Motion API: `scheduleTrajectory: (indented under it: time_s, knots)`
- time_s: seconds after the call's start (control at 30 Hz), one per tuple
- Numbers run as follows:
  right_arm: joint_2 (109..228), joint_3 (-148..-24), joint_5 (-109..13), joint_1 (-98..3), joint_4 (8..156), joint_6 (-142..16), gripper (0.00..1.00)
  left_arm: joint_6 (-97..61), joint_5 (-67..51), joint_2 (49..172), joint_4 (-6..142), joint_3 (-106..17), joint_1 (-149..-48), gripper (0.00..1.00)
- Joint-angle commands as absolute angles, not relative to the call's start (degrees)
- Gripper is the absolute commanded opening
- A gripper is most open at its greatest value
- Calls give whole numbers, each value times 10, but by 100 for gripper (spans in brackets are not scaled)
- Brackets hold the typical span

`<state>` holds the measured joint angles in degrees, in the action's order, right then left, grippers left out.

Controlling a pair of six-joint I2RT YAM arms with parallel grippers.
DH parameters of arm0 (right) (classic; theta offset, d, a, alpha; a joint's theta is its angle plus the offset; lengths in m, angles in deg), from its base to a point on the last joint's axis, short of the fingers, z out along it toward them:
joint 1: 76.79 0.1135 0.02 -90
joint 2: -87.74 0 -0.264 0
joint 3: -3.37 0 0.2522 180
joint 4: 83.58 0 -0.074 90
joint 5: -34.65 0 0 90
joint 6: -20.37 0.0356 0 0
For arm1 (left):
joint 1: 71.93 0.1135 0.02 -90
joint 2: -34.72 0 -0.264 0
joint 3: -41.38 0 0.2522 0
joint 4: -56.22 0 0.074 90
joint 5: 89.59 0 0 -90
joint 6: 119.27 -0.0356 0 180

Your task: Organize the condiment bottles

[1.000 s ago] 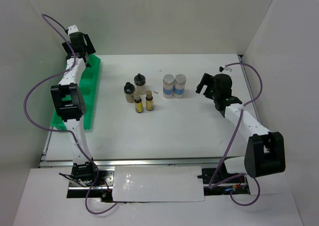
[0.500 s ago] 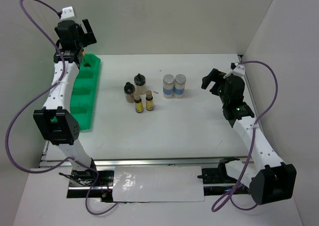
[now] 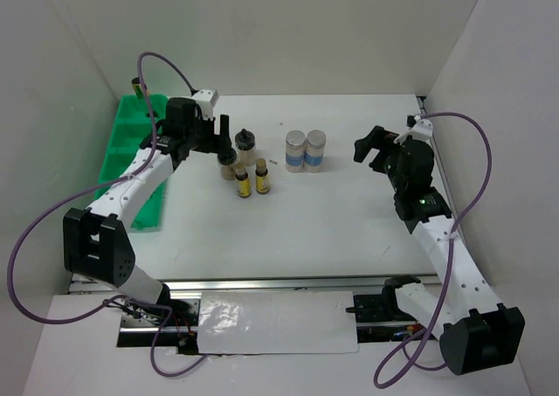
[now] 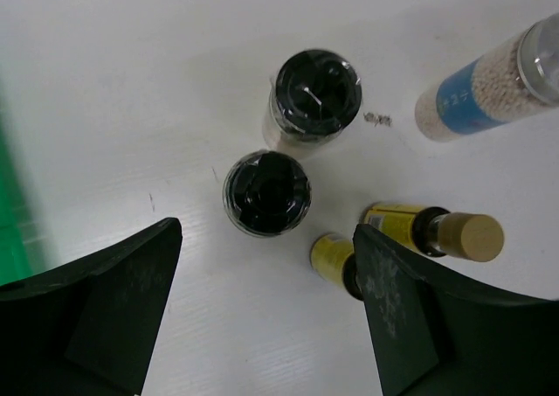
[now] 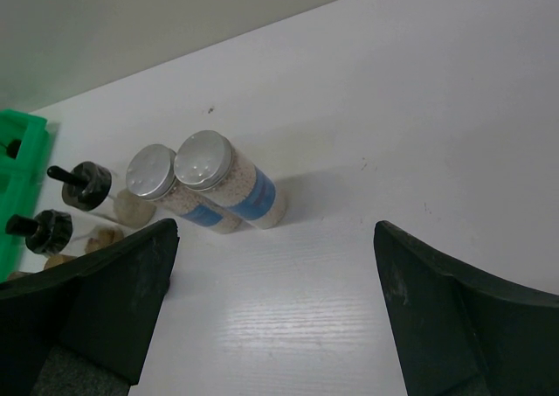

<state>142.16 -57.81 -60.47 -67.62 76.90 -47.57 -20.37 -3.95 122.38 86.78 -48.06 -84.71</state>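
Unmoved this past second, the condiment bottles [image 3: 247, 164] stand clustered mid-table, while the left gripper [image 4: 266, 247] has swung from the green tray [image 3: 118, 156] to hang above them, jaws wide and empty. It looks like the reach for a pick: next, centre on the nearer black-capped bottle [image 4: 266, 193], drop and close without bumping neighbours. One yellow-labelled bottle [image 4: 330, 258] is half hidden behind a finger; the right gripper [image 5: 275, 239] hangs wide, empty.
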Motion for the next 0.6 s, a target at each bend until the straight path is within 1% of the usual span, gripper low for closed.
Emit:
scheduleTrajectory:
  time_s: [0.0,0.13,0.3,0.33,0.37,0.5,0.53,0.57]
  knots:
    - [1400,-577,-599,-671,754,-483,100,-211,-43,1211,845,-467,-854,92]
    - [1394,-572,-604,-671,748,-483,100,-211,-15,1225,840,-456,-865,90]
    - [1394,-566,-615,-671,742,-483,100,-206,-21,1266,822,-462,-865,86]
    - [1394,-566,-615,-671,742,-483,100,-206,-21,1273,822,-469,-865,82]
    - [1394,-566,-615,-671,736,-483,100,-206,-7,1280,822,-469,-865,82]
    - [1394,-566,-633,-671,731,-483,100,-200,15,1300,807,-474,-865,75]
    - [1394,-561,-633,-671,731,-483,100,-200,15,1306,801,-474,-865,73]
    - [1394,-561,-633,-671,731,-483,100,-200,20,1313,801,-474,-865,67]
